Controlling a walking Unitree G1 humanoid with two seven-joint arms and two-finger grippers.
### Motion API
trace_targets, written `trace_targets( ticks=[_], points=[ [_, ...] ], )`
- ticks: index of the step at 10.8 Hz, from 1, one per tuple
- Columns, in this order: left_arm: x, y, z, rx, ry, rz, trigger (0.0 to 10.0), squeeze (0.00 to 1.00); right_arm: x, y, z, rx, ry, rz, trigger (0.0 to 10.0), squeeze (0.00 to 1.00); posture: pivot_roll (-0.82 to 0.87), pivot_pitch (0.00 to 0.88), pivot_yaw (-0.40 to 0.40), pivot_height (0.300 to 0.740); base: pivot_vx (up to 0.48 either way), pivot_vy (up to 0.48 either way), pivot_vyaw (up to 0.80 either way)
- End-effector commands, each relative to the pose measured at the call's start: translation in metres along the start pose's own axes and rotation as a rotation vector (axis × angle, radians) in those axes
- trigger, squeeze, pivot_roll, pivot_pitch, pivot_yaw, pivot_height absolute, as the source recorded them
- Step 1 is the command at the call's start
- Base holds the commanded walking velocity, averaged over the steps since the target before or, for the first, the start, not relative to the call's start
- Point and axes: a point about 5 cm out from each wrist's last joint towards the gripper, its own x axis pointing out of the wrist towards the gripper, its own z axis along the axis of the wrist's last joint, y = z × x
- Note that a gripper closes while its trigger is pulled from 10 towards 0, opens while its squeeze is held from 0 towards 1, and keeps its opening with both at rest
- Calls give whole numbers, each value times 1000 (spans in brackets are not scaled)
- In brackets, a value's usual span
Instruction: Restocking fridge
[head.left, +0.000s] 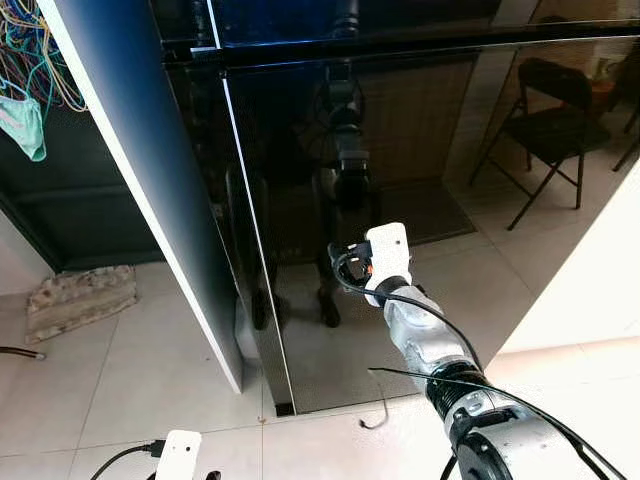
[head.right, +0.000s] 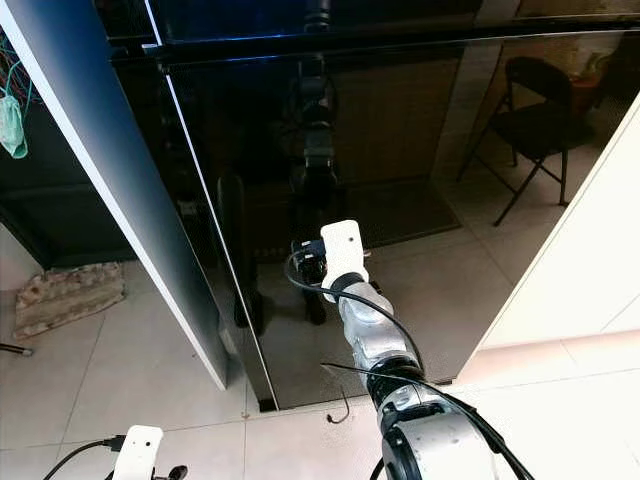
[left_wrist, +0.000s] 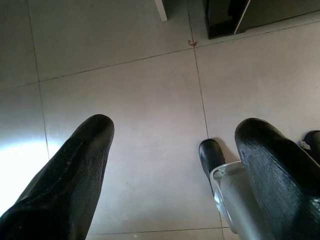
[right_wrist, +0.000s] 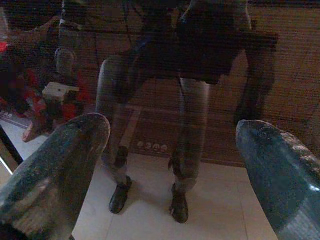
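Fridge (head.left: 400, 130) ahead, one, two dark glossy doors shut. Right claw (right_wrist: 172, 165) is raised at the glass, fingers spread wide; left claw (left_wrist: 170, 165) hangs open over pale floor tiles (head.left: 120, 380).

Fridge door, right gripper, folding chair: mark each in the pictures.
Fridge door (head.left: 330, 130), left eye view, glossy black front.
Right gripper (right_wrist: 172, 145), right wrist view, between the fingertips.
Folding chair (head.left: 555, 130), left eye view, seat.

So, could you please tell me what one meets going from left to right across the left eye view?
Green cloth → patterned floor mat → glossy black fridge door → right arm's tool → reflected black folding chair.
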Motion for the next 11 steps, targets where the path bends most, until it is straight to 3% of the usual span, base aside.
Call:
trace_targets(
  ticks=[1, 3, 4, 5, 7, 8, 9, 11],
  points=[
    [-1, 3, -4, 6, 11, 7, 10000, 0, 5, 5, 16, -23, -64, 34, 10000, 0, -41, 0, 17, 740, 0, 0, 0],
    [-2, 1, -6, 6, 13, -2, 10000, 0, -13, -24, -4, -32, -35, -32, 10000, 0, -54, 0, 12, 740, 0, 0, 0],
    [-2, -3, -7, 9, 13, -12, 10000, 0, -29, -49, -18, -16, -10, -103, 10000, 0, -60, 0, 9, 740, 0, 0, 0],
    [-2, -7, -7, 16, 14, -23, 10000, 0, -55, -88, -34, 10, 21, -230, 10000, 0, -69, 0, 8, 740, 0, 0, 0],
    [-2, -10, -8, 22, 17, -28, 10000, 0, -94, -135, -56, 2, 108, -400, 10000, 0, -76, 0, 8, 740, 0, 0, 0],
    [-2, -10, -8, 22, 19, -29, 10000, 0, -111, -150, -72, 16, 184, -468, 10000, 0, -79, 0, 7, 740, 0, 0, 0],
    [-2, -11, -10, 15, 29, -26, 10000, 0, -140, -158, -107, 47, 367, -538, 10000, 0, -79, 0, 8, 740, 0, 0, 0],
    [-3, -8, -13, -7, 50, -19, 10000, 0, -176, -131, -163, 71, 662, -503, 10000, 0, -57, 0, 6, 740, 0, 0, 0]
  ],
)
